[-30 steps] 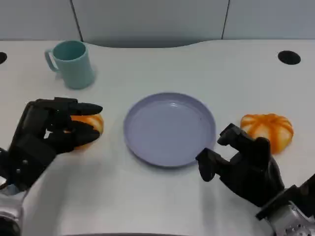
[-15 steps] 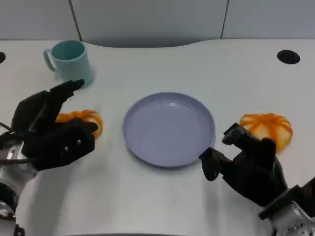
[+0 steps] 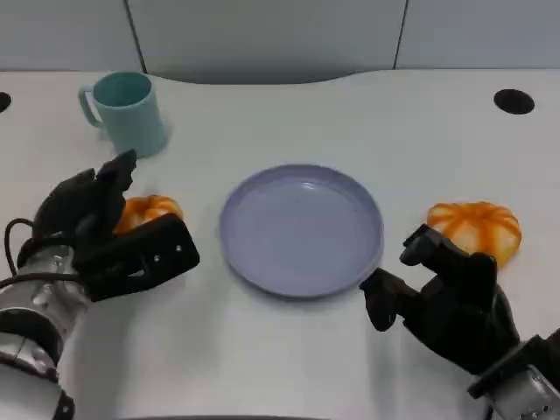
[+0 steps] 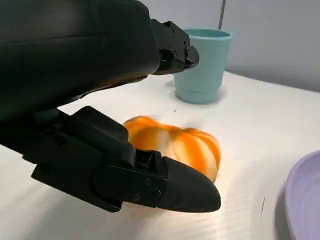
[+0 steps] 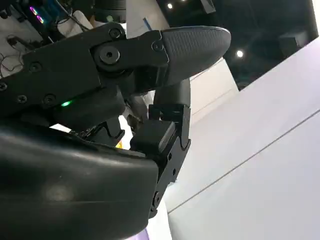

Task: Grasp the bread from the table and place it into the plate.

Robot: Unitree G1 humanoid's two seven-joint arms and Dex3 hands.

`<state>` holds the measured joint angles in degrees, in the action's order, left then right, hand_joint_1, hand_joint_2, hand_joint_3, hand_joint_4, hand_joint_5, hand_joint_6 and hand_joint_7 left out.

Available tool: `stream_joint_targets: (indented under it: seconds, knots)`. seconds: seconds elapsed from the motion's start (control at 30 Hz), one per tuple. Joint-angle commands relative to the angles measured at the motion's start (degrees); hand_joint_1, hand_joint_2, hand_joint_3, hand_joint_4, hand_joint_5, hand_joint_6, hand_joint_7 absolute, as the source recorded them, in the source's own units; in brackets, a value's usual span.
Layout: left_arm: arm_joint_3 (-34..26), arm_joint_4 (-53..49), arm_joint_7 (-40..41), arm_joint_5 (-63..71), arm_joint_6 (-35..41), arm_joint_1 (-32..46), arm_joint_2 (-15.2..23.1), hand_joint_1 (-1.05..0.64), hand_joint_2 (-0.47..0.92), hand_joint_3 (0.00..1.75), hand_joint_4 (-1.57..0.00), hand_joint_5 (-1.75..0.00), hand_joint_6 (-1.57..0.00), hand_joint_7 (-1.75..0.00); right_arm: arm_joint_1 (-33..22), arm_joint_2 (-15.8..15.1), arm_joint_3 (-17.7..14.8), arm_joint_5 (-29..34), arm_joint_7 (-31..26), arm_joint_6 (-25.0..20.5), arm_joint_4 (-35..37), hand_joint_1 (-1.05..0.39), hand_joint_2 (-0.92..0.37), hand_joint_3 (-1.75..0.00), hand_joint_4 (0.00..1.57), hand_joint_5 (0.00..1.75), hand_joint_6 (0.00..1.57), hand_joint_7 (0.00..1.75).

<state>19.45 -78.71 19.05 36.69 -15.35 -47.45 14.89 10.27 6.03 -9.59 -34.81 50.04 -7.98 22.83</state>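
Two orange striped breads lie on the white table. The left bread (image 3: 147, 210) is half hidden behind my left hand (image 3: 105, 236). That hand straddles it, with the thumb on the near side and the fingers over the far side. In the left wrist view the bread (image 4: 175, 144) sits between the thumb (image 4: 150, 182) and the fingers (image 4: 170, 47), with a gap under the fingers. The lavender plate (image 3: 302, 229) lies empty at the centre. The right bread (image 3: 475, 229) rests beyond my right hand (image 3: 442, 297), which holds nothing, fingers bent and apart.
A teal mug (image 3: 127, 112) stands at the back left, just beyond my left hand, and appears in the left wrist view as a mug (image 4: 202, 65) behind the bread. A black hole (image 3: 514, 101) marks the table's far right.
My left hand has turned and dropped around the left bread, its thumb swinging to the near side. The right hand has barely shifted.
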Motion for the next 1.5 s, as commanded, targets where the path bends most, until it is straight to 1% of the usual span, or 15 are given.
stream_joint_targets:
  seconds: [0.03,0.1,0.17,0.57,0.73,0.77,0.83,0.87,0.9,0.97,1.03,1.17,1.23,1.37,1.5]
  knots:
    - [0.9,-0.66,-1.63,0.42,2.14,-0.79,0.03,-1.05,0.92,0.23,-0.01,-1.51,0.0,-1.37,-1.56,-1.38,-0.17,-0.4,-0.4,-1.1,-2.12,-0.79,-0.92,-0.3,0.86,1.54,0.8,1.04]
    - [1.21,-0.74,-1.99,0.4,2.8,-0.92,-0.17,-1.05,0.92,0.22,0.0,-1.68,0.0,-1.65,-1.67,-1.43,-0.34,-0.4,0.25,-0.5,-1.58,-0.78,-0.92,-0.31,0.86,1.53,0.79,1.03]
    - [1.47,-0.87,-2.57,0.45,3.59,-1.0,-0.38,-1.05,0.92,0.22,0.0,-1.73,0.0,-1.73,-2.1,-1.4,-0.32,-0.32,-0.01,-0.53,-1.98,-0.79,-0.92,-0.32,0.87,1.54,0.79,1.04]
    - [6.13,-1.61,-4.36,4.45,9.12,-1.35,-1.09,-1.05,0.9,0.14,0.0,-1.75,0.0,-1.75,-2.98,-1.78,-0.32,-0.65,1.99,0.79,-2.08,-0.77,-0.92,-0.36,0.87,1.53,0.76,1.11]
    - [6.15,-1.6,-1.13,4.64,10.4,-0.84,-2.03,-1.05,0.78,0.05,-0.05,-1.75,0.0,-1.75,-2.57,-1.86,-1.21,-1.25,3.72,1.21,-0.56,-0.77,-0.92,-0.34,0.87,1.48,0.75,1.08]
    - [6.18,-1.59,0.08,4.75,10.63,-0.68,-2.24,-1.05,0.74,0.04,-0.28,-1.75,-0.17,-1.75,-2.62,-1.85,-1.29,-1.26,3.8,1.29,-0.53,-0.77,-0.92,-0.34,0.87,1.47,0.75,1.07]
    - [6.04,-1.6,2.02,4.72,10.9,-0.31,-2.67,-1.05,0.72,0.03,-0.4,-1.75,-0.26,-1.75,-2.66,-1.93,-1.41,-1.45,3.9,0.96,-0.55,-0.77,-0.92,-0.34,0.88,1.47,0.75,1.06]
    - [5.91,-1.6,2.77,4.59,10.93,-0.12,-2.87,-1.05,0.69,0.04,-0.81,-1.65,-0.72,-1.55,-2.73,-1.98,-1.43,-1.52,3.71,0.62,-0.74,-0.77,-0.92,-0.32,0.89,1.45,0.76,1.04]
    - [5.67,-1.6,3.31,4.35,10.99,0.04,-3.01,-1.05,0.66,0.05,-0.97,-1.6,-0.91,-1.45,-2.92,-1.96,-1.44,-1.57,3.63,0.51,-0.99,-0.77,-0.92,-0.32,0.89,1.45,0.77,1.03]
    - [5.18,-1.6,3.67,3.9,10.85,0.2,-3.04,-1.05,0.17,1.13,-1.23,-1.61,-1.24,-1.32,-3.11,-1.87,-1.48,-1.64,3.76,0.67,-0.98,-0.76,-0.92,-0.31,0.87,1.47,0.76,1.02]
    - [4.4,-1.55,3.48,3.17,10.26,0.04,-2.74,-1.05,0.01,1.45,-1.31,-1.62,-1.32,-1.3,-3.18,-1.67,-1.63,-1.96,3.51,0.31,-1.03,-0.76,-0.92,-0.31,0.86,1.48,0.76,1.02]
    - [3.05,-1.31,3.87,2.23,8.5,-1.08,-1.64,-1.05,-0.04,1.54,-1.17,-1.63,-1.26,-1.29,-2.41,-1.65,-1.97,-3.15,2.91,-1.97,-0.32,-0.78,-0.92,-0.26,0.84,1.48,0.77,1.01]
    - [1.88,-1.06,4.14,1.17,6.83,-2.15,-0.95,-1.05,0.04,1.56,-1.12,-1.71,-1.25,-1.37,-1.53,-1.72,-2.19,-3.32,3.04,-2.24,0.77,-0.77,-0.92,-0.25,0.84,1.48,0.77,1.0]
    - [0.83,-0.61,7.31,0.81,2.59,-4.77,0.55,-1.05,0.22,1.43,-1.12,-1.74,-1.05,-1.64,1.01,-1.86,-2.53,-2.67,2.5,-2.46,3.61,-0.78,-0.92,-0.23,0.9,1.41,0.81,0.95]
    - [0.07,-0.39,9.41,0.79,-0.07,-7.45,1.09,-1.05,0.44,1.21,-1.18,-1.75,-0.88,-1.74,2.34,-1.95,-2.33,-0.87,1.37,-1.3,4.89,-0.8,-0.92,-0.26,0.9,1.44,0.8,1.01]
